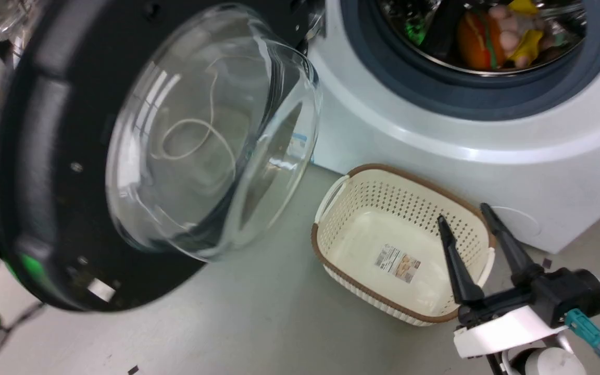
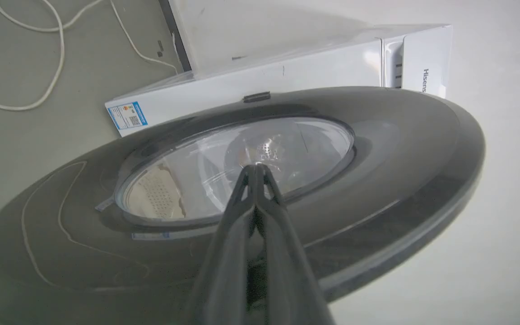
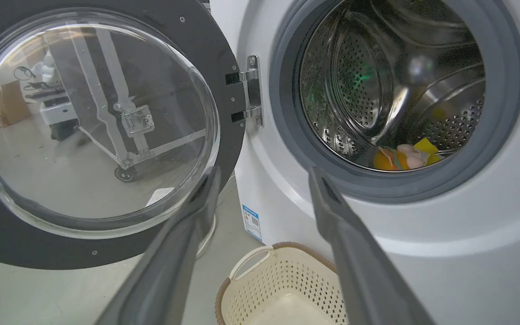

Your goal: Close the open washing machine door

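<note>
Washing machine door (image 1: 164, 146): wide open, swung out on its hinge (image 3: 251, 90) to the left of the machine (image 1: 435, 135), glass bowl facing the drum (image 3: 391, 81). Closing not yet done, and the whole swing is left.

Left gripper (image 2: 256, 168): fingers pressed together, holding nothing, tips at the door's outer face over the glass. Contact cannot be judged.

Right gripper (image 1: 462, 212): fingers spread wide and empty, hanging above the basket (image 1: 383, 195).

Around: basket empty, on the floor just before the machine's front, below the opening. Coloured soft things (image 1: 498, 31) lie inside the drum, clear of the grey ring (image 3: 287, 135). White cable (image 2: 39, 67) lies loose on the floor.

Likely obstruction: the right gripper may sit in the door's sweep. The basket looks low enough to pass under.
</note>
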You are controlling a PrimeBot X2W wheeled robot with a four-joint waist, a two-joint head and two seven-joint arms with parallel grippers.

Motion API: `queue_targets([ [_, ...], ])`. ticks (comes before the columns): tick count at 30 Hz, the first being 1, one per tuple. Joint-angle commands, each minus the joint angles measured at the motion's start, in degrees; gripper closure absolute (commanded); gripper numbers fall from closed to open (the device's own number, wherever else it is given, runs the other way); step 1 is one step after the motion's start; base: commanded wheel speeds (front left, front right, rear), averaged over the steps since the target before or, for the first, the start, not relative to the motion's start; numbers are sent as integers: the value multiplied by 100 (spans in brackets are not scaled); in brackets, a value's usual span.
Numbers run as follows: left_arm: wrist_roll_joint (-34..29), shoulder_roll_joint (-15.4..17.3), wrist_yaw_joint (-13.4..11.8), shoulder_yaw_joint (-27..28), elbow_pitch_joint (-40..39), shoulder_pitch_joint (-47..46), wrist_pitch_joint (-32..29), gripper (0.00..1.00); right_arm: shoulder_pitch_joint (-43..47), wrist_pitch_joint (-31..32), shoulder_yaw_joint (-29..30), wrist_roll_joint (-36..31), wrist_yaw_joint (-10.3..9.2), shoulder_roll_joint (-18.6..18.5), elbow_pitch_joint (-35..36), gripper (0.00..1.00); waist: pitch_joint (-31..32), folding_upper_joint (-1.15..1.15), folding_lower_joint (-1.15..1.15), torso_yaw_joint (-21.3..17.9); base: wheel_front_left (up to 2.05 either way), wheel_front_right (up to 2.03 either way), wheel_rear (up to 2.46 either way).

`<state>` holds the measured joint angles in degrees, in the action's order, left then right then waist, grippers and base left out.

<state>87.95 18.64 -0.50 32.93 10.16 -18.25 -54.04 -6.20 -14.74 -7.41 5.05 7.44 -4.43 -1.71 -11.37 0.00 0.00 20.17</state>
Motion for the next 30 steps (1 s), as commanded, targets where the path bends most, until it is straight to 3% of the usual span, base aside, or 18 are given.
queue_targets([
  [1,151,-180,4,-30,-229,241,-179,100,-68,-26,60,5,5,42,38,0,110,0,0,-86,0,0,0],
  [9,337,-843,36,-433,-1414,1160,-690,100,11,-26,479,15,5,106,138,0,318,0,0,-326,0,0,0],
  [11,213,-1175,46,-766,-1830,1495,-729,100,35,-26,664,-5,5,119,201,0,366,0,0,-461,0,0,0],
  [16,299,-1483,-52,-1276,-2157,1771,-620,100,30,-26,866,-46,5,127,266,0,347,0,0,-708,0,0,0],
  [23,843,-1572,-28,-2562,-2096,1923,-156,100,-58,-26,1067,-91,5,137,357,0,96,0,0,-1362,0,0,0],
  [30,1010,-1575,147,-3630,-1701,1450,512,100,-234,-26,1094,-39,5,148,400,0,-351,0,0,-2354,0,0,0],
])
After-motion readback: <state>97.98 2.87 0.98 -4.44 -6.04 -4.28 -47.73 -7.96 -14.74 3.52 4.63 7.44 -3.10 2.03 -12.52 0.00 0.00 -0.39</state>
